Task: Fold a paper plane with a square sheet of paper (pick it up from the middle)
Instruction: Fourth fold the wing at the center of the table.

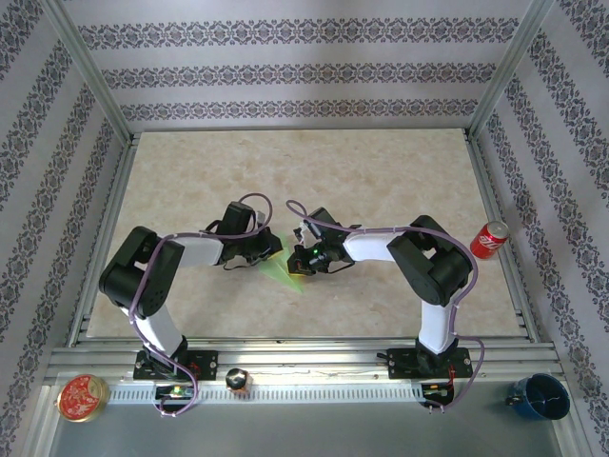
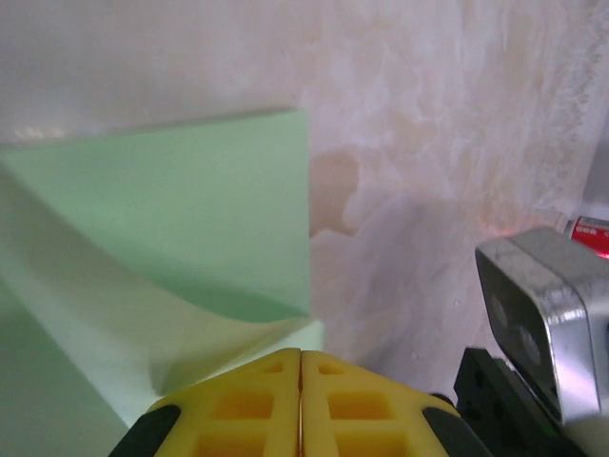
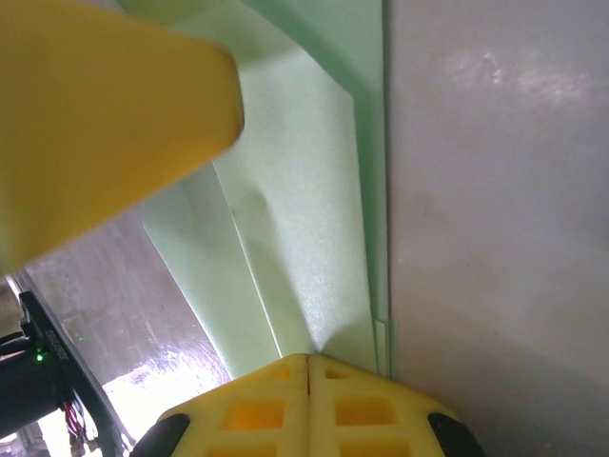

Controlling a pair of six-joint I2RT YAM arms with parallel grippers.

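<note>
Paper (image 2: 190, 219) seems pinched by closed left gripper (image 2: 301, 356) and right gripper (image 3: 309, 362).

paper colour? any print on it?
The paper is pale green, plain, no print. It shows best in the left wrist view.

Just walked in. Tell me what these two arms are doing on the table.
Both arms are working on a pale-green sheet of paper at the middle of the table. It is already partly folded, with flaps and creases, but it is not a finished plane yet. The left gripper and the right gripper are both shut, with their tips at the paper's folds. Whether they pinch it or only press on it is unclear.
</note>
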